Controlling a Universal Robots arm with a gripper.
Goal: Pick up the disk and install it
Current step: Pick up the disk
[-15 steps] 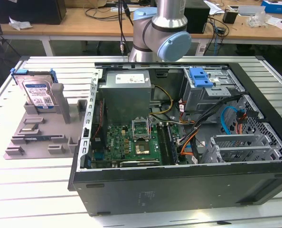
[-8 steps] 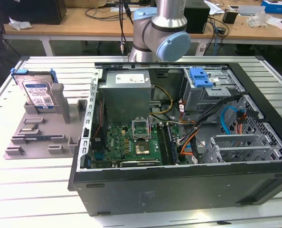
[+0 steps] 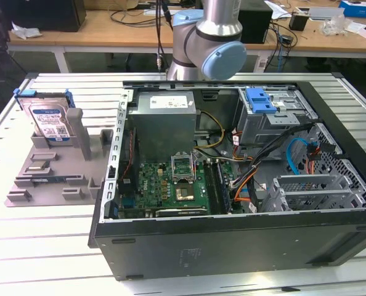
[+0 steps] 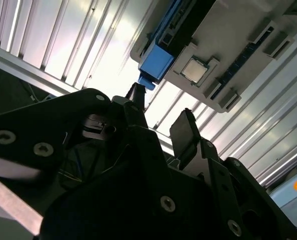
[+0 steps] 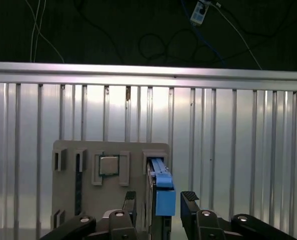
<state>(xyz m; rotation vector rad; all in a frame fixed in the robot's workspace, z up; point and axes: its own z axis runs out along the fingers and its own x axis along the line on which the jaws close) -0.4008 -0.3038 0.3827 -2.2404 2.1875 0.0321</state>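
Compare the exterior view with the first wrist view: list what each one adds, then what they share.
Exterior view: the open computer case, its grey power supply and motherboard. First wrist view: the gripper, jaws open, flanking the disk without touching it, and a square chip seated in the grey fixture. Shared: the disk standing on edge in that fixture on the slatted table.

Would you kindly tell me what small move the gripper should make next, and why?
Probably ease straight toward the disk until the fingers straddle its blue carrier. In the first wrist view the open gripper is lined up with the disk, which stands in the grey holder, not yet gripped.
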